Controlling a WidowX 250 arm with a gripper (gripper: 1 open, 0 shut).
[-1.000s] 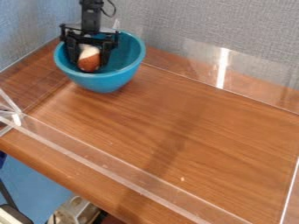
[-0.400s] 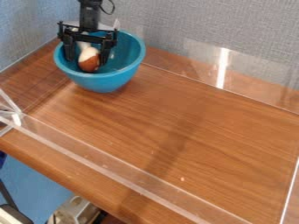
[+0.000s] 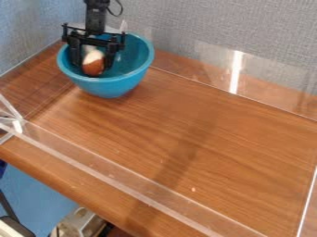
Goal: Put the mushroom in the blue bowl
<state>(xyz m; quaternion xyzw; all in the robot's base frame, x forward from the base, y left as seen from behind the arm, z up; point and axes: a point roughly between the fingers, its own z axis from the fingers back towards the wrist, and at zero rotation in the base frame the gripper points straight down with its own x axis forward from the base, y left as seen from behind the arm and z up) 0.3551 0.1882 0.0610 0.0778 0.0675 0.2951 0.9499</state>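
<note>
The blue bowl (image 3: 121,76) stands at the back left of the wooden table. Inside it lies the mushroom (image 3: 95,63), its orange-brown cap and pale stem showing between the black fingers. My gripper (image 3: 95,57) hangs over the bowl pointing down, open, with one finger on either side of the mushroom. Whether the fingers touch the mushroom I cannot tell.
A clear acrylic wall (image 3: 235,69) runs around the wooden tabletop (image 3: 186,130), with an upright panel at the back right and a low rim along the front. A grey fabric wall stands behind the bowl.
</note>
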